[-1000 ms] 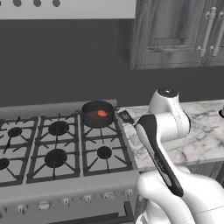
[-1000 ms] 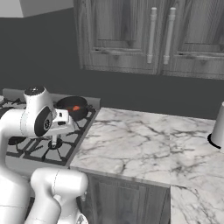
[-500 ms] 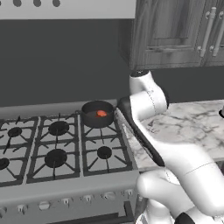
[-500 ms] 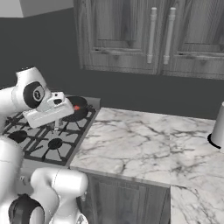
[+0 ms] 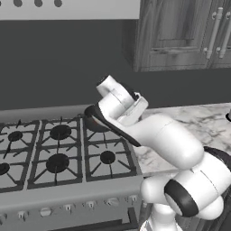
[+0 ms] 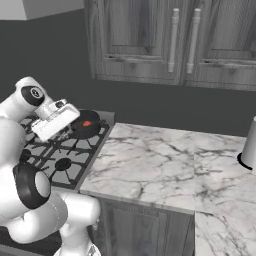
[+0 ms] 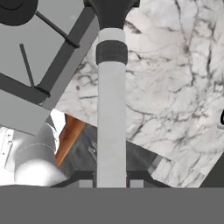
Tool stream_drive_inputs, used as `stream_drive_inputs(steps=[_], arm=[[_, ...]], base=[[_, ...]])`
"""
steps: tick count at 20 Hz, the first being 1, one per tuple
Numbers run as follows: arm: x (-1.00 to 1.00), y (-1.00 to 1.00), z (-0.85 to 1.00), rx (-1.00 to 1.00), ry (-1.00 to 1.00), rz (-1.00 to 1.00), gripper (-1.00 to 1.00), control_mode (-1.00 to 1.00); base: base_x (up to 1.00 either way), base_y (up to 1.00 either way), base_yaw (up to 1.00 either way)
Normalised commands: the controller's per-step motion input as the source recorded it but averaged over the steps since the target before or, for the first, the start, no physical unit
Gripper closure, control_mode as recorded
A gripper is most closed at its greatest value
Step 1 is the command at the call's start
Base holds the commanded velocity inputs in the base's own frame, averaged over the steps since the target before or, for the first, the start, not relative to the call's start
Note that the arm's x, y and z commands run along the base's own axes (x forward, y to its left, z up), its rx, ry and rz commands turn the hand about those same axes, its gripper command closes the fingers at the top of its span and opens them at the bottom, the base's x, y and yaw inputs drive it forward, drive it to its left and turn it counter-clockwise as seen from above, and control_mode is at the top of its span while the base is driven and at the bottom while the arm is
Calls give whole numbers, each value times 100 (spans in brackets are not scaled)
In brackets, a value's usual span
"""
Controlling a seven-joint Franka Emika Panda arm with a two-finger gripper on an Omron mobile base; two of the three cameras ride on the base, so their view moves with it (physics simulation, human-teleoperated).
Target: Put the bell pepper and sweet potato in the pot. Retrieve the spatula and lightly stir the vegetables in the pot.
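The tool (image 7: 112,181) is pinching the pale handle of the spatula (image 7: 111,109) and holds it up above the stove (image 5: 54,158) and the bench (image 6: 165,165), probably to carry it to the pot (image 6: 85,125), where the red pepper (image 6: 87,123) sits.

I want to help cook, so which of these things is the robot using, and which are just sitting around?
For the job:
- spatula, held in the shut gripper
- pot at the back of the stove
- red bell pepper inside the pot

Just sitting around:
- marble counter
- wood cabinets
- pale container at the counter's far end
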Motion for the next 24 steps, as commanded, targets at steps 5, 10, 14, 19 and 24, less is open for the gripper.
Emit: stream_drive_inputs(steps=[5, 10, 14, 19, 24], arm=[[5, -27, 4, 0, -5, 9, 100, -100], [30, -27, 3, -2, -3, 12, 100, -100], [48, -2, 15, -14, 4, 20, 100, -100], [9, -1, 70, -10, 17, 31, 100, -100], [0, -4, 8, -1, 5, 18, 100, -100]], base=[[0, 0, 0], [0, 0, 0], [0, 0, 0], [0, 0, 0], [0, 0, 0]])
